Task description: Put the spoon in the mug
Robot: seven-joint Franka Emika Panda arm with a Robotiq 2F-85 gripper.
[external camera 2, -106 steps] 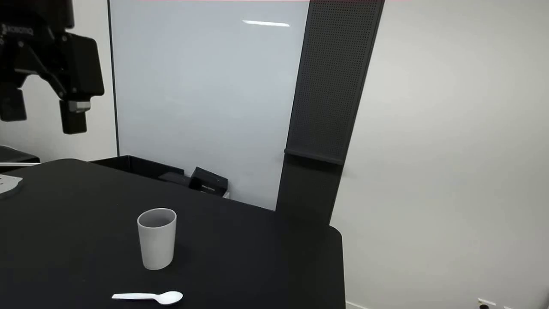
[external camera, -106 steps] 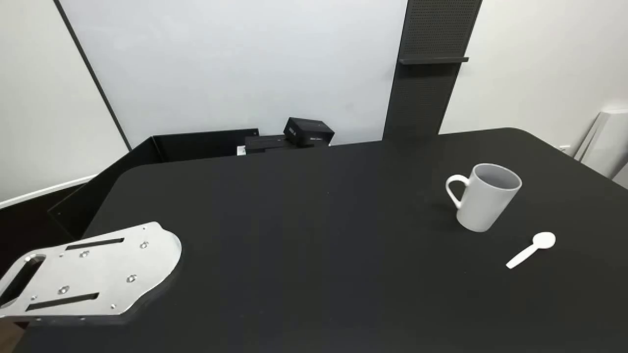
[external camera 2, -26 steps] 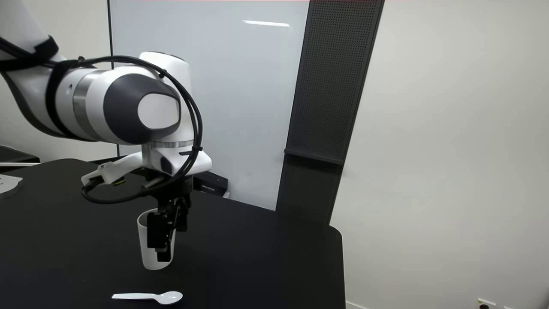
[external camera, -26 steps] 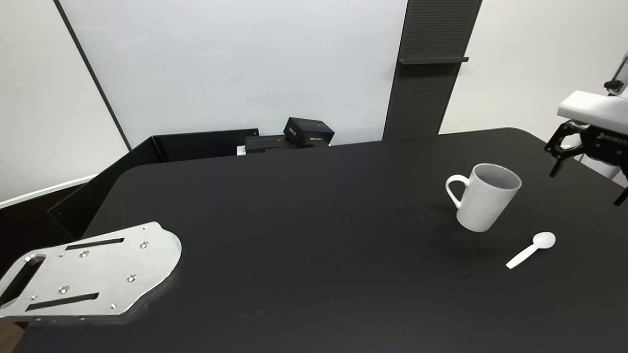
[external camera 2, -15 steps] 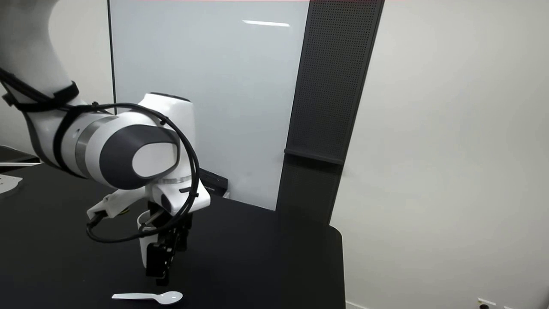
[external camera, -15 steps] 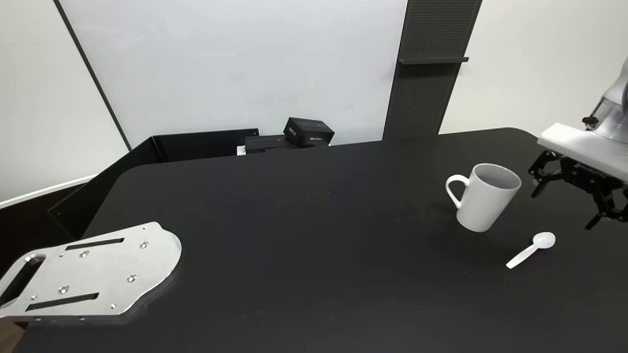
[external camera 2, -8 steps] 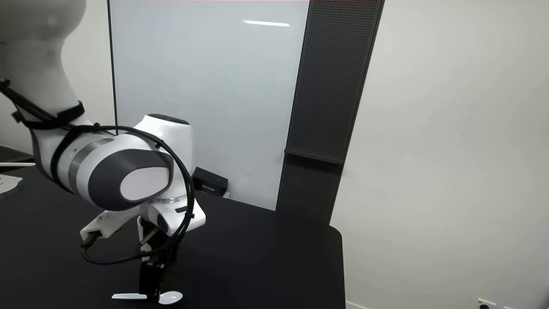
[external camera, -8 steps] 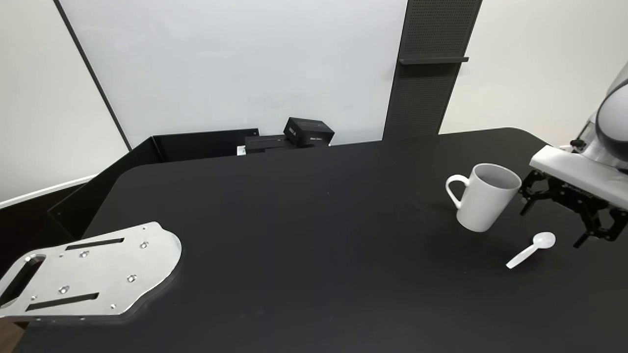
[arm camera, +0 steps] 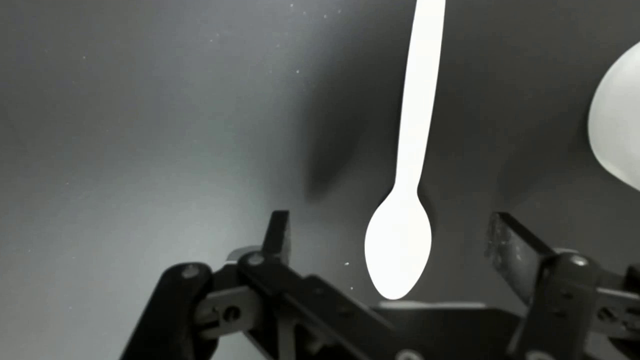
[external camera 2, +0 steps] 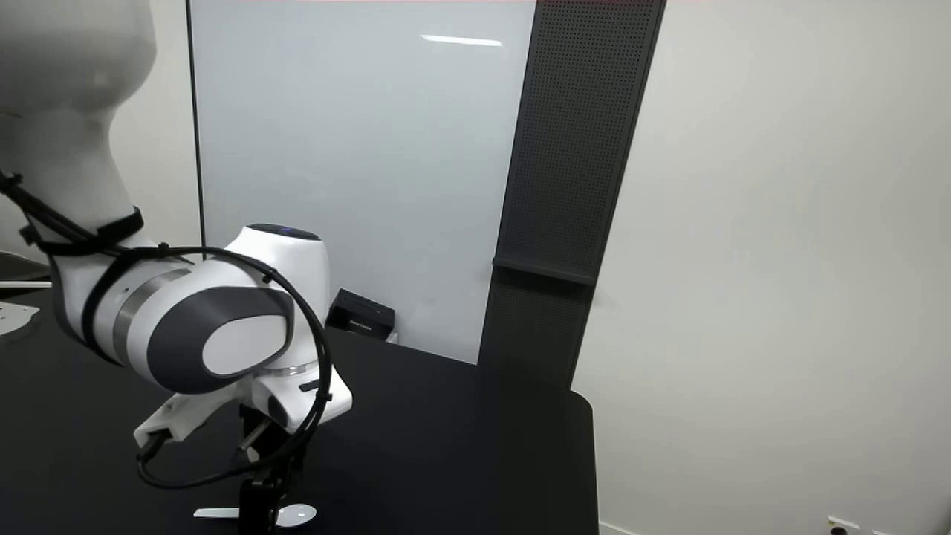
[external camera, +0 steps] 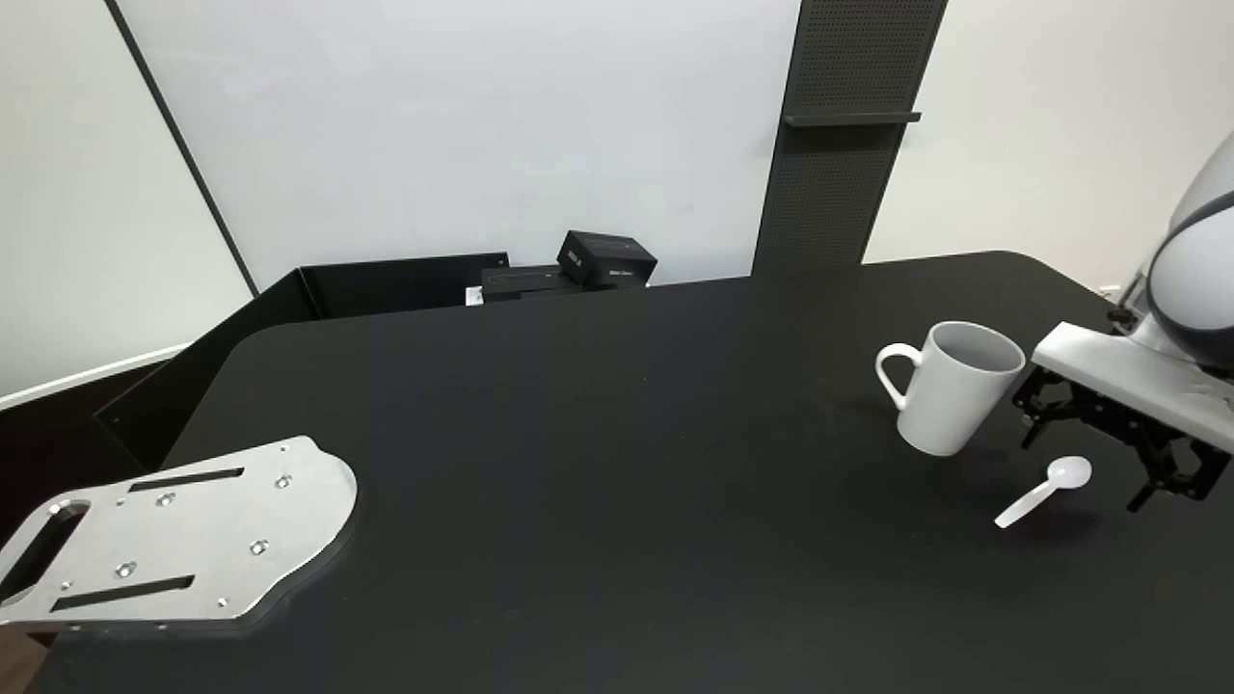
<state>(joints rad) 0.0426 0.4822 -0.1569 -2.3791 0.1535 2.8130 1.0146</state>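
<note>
Spoon [arm camera: 398,242] unmoved beside mug [external camera: 954,400], spread claw [arm camera: 391,232] lower than before

A: What room have we got?
B: We see a black table [external camera: 617,463], rounded corners, and pale walls [external camera 2: 773,223] in both exterior views.
A: Behind it?
B: We've a dark perforated panel [external camera: 868,58] with a narrow ledge [external camera: 853,120], plus a light streak [external camera 2: 461,40] on the pale board [external camera 2: 386,163].

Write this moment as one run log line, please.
gripper: open | spoon: on table, between fingers in wrist view, ungrasped | mug: upright nearby, spoon not inside
</note>
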